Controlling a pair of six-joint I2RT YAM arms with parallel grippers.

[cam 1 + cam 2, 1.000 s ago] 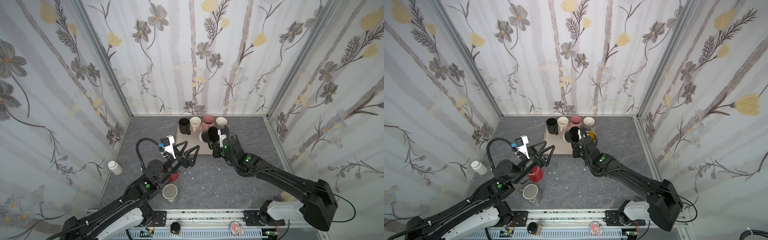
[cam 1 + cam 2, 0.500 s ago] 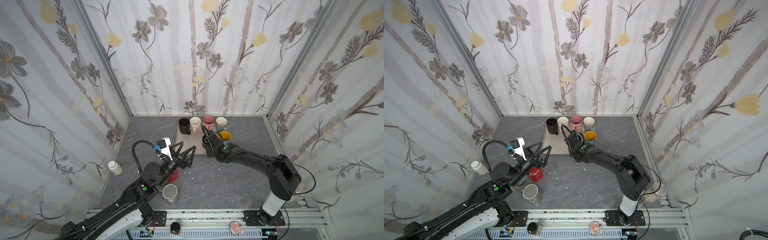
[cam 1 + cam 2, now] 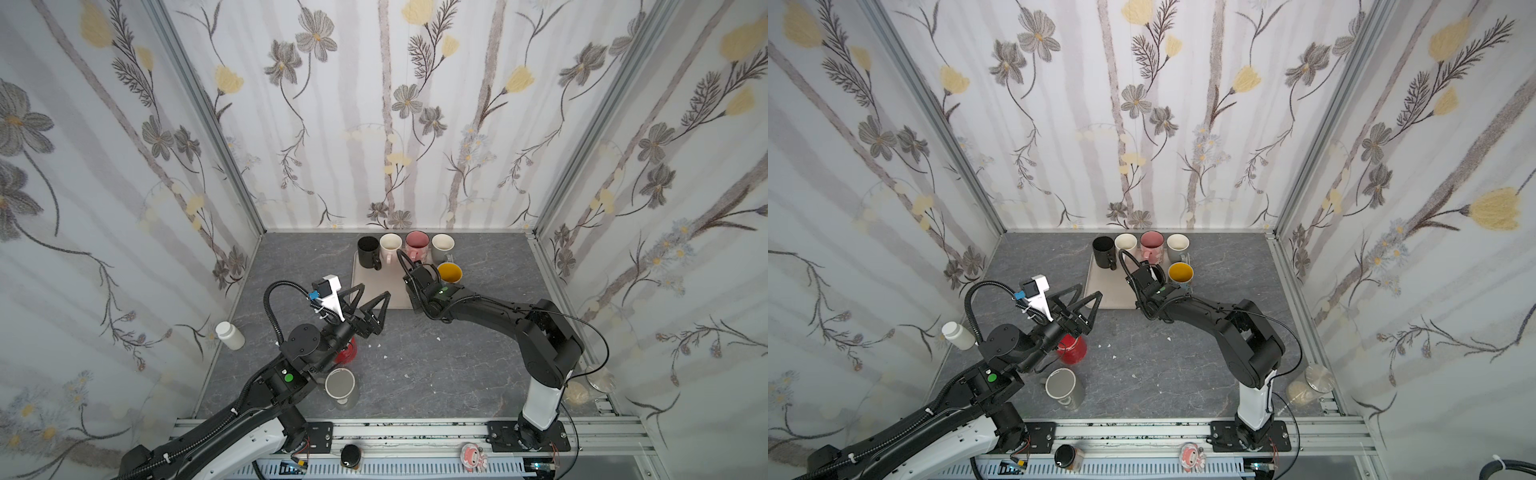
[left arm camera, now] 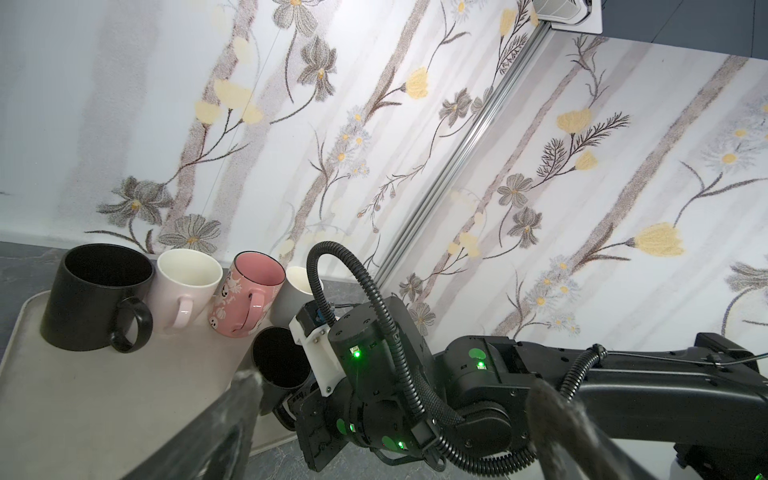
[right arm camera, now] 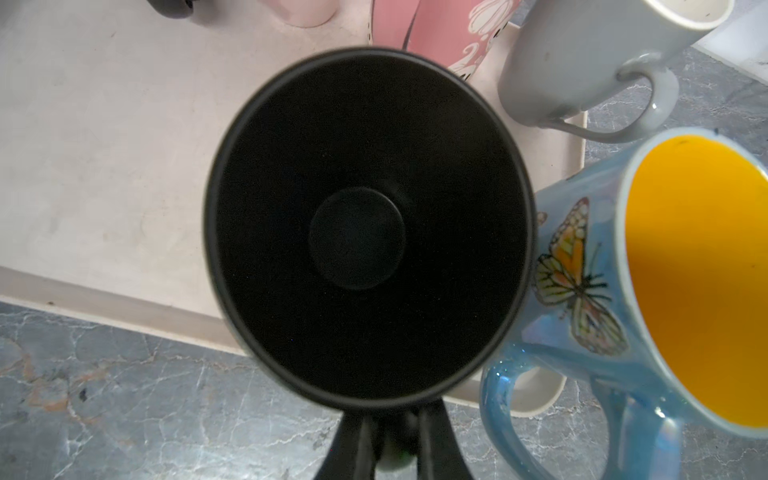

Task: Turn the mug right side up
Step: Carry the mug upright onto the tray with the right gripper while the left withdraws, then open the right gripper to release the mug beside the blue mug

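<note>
As the right gripper [image 5: 390,436], clamped on the handle, holds the black mug [image 5: 365,232] mouth-up at the tray's [image 5: 104,145] four o'clock, with the blue mug [image 5: 582,291] close at three o'clock, release should wait for a flat base; the left gripper [image 3: 376,289] hangs wide open, empty

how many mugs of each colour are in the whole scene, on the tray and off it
black mug: 2
grey mug: 2
white mug: 1
pink mug: 1
blue mug: 1
red mug: 1
total: 8
</note>
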